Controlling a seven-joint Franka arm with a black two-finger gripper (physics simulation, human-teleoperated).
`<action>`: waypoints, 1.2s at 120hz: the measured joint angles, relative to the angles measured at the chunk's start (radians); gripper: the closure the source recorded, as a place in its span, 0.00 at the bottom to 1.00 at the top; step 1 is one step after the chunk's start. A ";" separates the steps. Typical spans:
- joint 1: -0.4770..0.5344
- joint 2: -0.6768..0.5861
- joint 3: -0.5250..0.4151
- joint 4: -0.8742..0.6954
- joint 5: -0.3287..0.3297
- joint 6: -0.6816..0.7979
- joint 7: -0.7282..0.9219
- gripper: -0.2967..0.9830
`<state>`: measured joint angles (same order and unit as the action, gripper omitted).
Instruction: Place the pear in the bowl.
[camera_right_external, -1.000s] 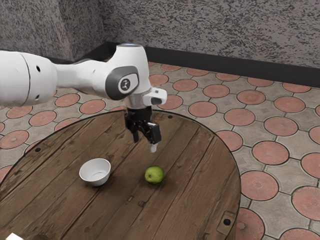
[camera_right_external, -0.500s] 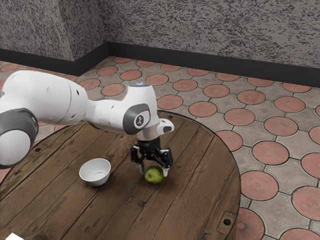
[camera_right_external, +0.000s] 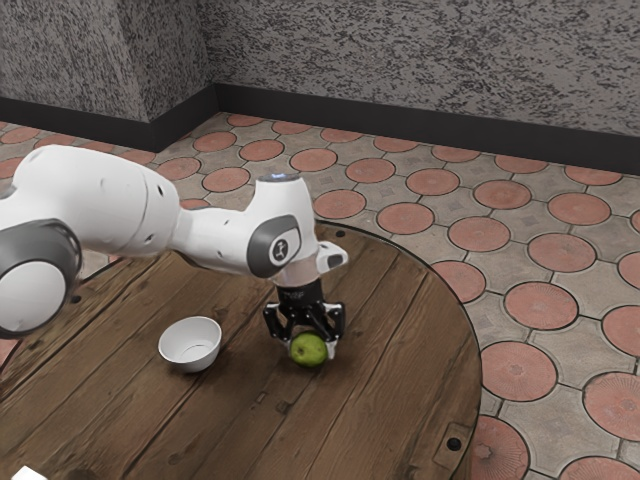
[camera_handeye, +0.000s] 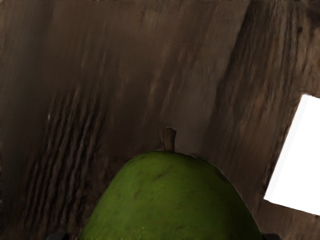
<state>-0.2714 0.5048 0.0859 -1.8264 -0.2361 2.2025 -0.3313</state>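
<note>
Around the green pear (camera_right_external: 309, 353) on the wooden table stands my gripper (camera_right_external: 311, 347), its light fingertips against the fruit's two sides. The pear rests on the wood. In the wrist view the pear (camera_handeye: 170, 200) lies just under the hand with its brown stem visible, and dark bits of the fingers border it on both sides. A white bowl (camera_right_external: 190, 345) sits upright on the table, apart from the pear, toward the exterior view's left.
The round plank table (camera_right_external: 400, 370) carries the scene. A white object (camera_right_external: 28, 473) appears at the exterior view's lower left corner. A straight-edged white shape (camera_handeye: 296, 160) lies beside the pear in the wrist view.
My hand has come down from above and behind the pear to a low position around it. Over the last half second the fingers have drawn in against it. Pear and bowl have stayed put.
</note>
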 joint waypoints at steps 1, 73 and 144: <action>0.000 -0.005 0.000 -0.004 0.000 0.000 -0.002 0.45; 0.062 -0.415 0.249 -0.330 0.051 -0.047 -0.073 0.45; 0.047 -0.377 0.277 -0.355 0.113 -0.057 -0.077 0.35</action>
<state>-0.2248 0.1276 0.3624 -2.1812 -0.1234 2.1455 -0.4087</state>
